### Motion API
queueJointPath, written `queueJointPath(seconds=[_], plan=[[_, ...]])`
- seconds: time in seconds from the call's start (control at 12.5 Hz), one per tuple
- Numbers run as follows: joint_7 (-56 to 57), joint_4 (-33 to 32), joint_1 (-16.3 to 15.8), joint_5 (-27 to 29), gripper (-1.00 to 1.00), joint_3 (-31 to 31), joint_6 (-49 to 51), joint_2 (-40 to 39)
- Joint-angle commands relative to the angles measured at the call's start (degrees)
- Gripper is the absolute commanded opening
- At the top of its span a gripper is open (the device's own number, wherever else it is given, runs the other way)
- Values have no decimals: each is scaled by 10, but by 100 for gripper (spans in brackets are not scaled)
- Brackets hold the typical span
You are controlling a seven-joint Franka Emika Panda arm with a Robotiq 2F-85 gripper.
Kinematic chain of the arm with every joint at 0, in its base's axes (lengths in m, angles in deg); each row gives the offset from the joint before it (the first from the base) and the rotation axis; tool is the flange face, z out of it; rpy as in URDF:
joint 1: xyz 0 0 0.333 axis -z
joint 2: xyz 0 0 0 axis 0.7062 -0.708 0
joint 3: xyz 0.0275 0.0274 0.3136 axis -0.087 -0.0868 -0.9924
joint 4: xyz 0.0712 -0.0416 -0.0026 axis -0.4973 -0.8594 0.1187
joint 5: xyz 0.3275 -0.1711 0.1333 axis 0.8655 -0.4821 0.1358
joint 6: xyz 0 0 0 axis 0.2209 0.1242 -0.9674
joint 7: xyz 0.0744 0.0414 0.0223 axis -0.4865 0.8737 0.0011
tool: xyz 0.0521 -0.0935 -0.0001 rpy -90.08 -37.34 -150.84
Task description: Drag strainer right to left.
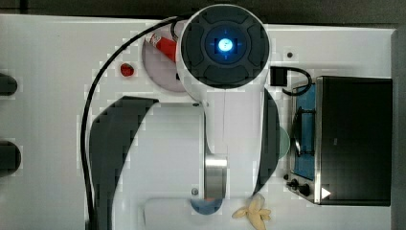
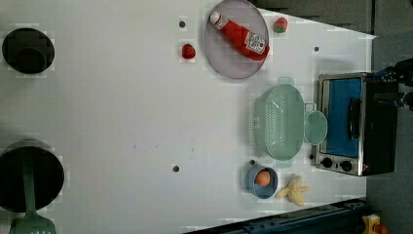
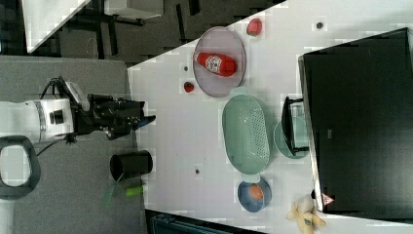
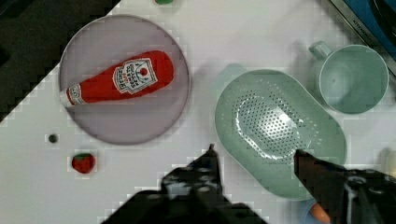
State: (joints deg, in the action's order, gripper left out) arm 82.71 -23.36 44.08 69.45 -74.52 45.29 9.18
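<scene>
So the strainer (image 2: 279, 122) sits on the white desk (image 2: 122, 97), in the left view squeezed between the grey plate (image 2: 219, 53) with the ketchup bottle (image 2: 238, 35) on it and the little blue bowl (image 2: 261, 181) with an egg (image 2: 263, 178). The mint mug (image 2: 315, 127) is right against its side, next to the toaster oven (image 2: 355, 124). A banana (image 2: 293, 189) lies near the bowl, and a strawberry (image 2: 188, 50) sits beside the plate. In the wrist view the claw (image 4: 256, 154) hangs above the strainer's (image 4: 278, 126) near edge, fingers (image 4: 211, 161) apart and holding nothing. In the right view the claw (image 3: 141, 118) is well off from the strainer (image 3: 246, 132).
</scene>
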Motion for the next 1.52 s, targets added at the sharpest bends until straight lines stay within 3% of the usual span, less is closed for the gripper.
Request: queueJointPath(seconds=[0.08, 0.24, 0.64, 1.12, 1.52], plan=[[-16, -205, 23, -18, 60, 21, 84, 281], [-16, -205, 23, -18, 99, 21, 84, 280], [-30, -240, 23, -18, 100, 20, 27, 229], [-255, -341, 22, -18, 100, 19, -233, 64], [-366, -349, 20, -18, 100, 5, -416, -92]])
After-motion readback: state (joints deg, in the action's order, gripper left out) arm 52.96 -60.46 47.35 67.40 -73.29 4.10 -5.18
